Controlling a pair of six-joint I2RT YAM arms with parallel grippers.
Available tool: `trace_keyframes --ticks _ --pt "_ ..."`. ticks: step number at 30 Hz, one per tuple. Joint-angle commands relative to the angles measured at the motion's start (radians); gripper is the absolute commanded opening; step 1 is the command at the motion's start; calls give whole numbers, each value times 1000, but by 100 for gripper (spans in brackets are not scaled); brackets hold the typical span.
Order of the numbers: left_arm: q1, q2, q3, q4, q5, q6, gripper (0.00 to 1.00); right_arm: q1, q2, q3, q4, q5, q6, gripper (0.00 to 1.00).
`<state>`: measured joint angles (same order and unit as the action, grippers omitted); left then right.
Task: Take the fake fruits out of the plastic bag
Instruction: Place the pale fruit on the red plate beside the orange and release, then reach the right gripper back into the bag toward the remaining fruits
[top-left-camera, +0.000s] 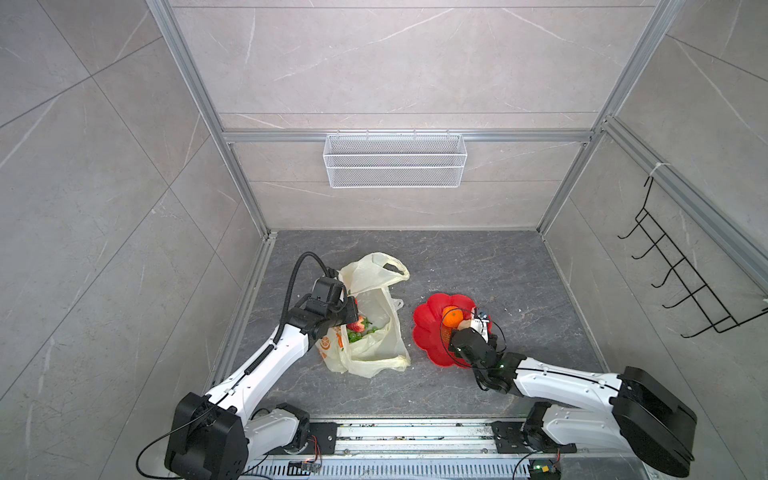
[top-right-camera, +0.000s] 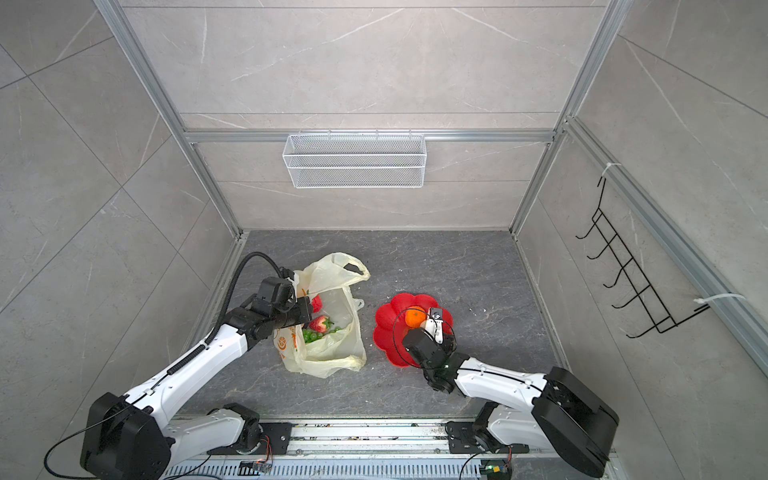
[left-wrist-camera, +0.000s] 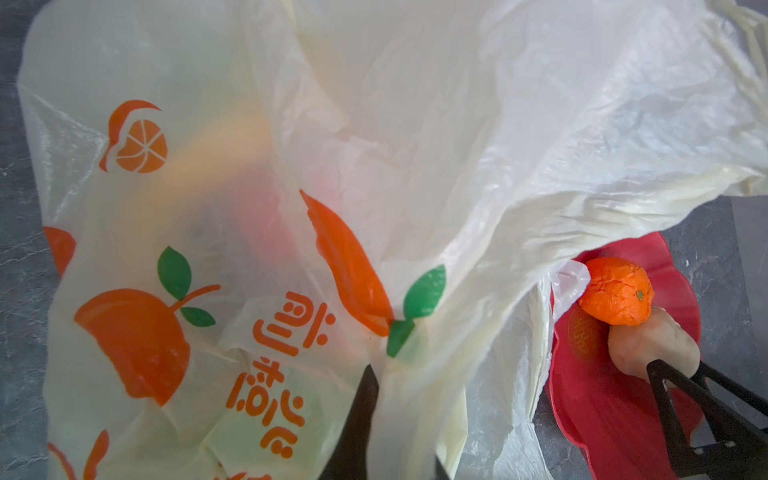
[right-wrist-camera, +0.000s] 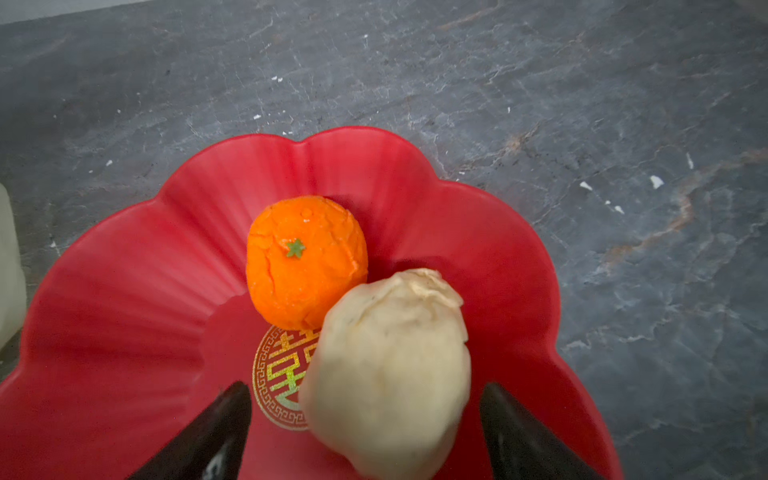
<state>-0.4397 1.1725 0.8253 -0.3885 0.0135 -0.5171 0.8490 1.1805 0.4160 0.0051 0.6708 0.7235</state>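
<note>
Top camera: in both top views, the strawberry (top-left-camera: 362, 323) and green grapes (top-left-camera: 357, 336) lie inside the plastic bag (top-left-camera: 374, 357), lower centre-left.

Left wrist view: the left gripper (left-wrist-camera: 382, 399) pinches the bag's film.

Right wrist view: the right gripper (right-wrist-camera: 365, 415), wide, straddles the pale peach fruit (right-wrist-camera: 386, 365) beside the orange (right-wrist-camera: 305, 262) on the red plate (right-wrist-camera: 124, 291).

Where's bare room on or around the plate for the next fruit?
Free: red plate lobes toward the plastic bag, beside the orange; bare table beyond the plate. Crowded: plate centre, where orange and pale fruit sit together, right gripper open around it.

White arms (top-left-camera: 266, 357), black, seemingly ribbed cable (top-left-camera: 294, 272)
</note>
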Motion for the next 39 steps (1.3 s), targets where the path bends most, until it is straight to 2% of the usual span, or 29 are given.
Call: trace_keyframes --ticks 1,5,10,15,20,24,27,30,34,39 --pt "-31 2 48 19 19 45 9 4 -63 16 -101 21 -8 92" --pt "-46 -8 34 5 11 55 8 4 -130 20 -124 6 -27 93" --pt "-49 -48 -4 -1 -4 46 8 4 -137 66 -179 -4 -27 94" --pt "-55 -121 -46 -12 -39 43 7 44 -157 140 -129 -164 -134 86" --pt "-71 -205 -109 -7 -67 24 6 148 16 314 -32 -399 -221 73" --pt "-71 -260 -150 -30 -153 -16 5 177 201 458 42 -510 -228 66" --pt "-68 -297 -166 -60 -240 -54 5 177 340 561 90 -548 -233 62" --pt "-51 -301 -149 -98 -318 -95 7 177 477 655 141 -627 -241 60" --pt "18 -249 -93 -89 -237 -109 8 177 629 757 159 -625 -253 60" --pt "44 -176 -25 -65 -198 -81 8 176 740 812 228 -610 -284 62"
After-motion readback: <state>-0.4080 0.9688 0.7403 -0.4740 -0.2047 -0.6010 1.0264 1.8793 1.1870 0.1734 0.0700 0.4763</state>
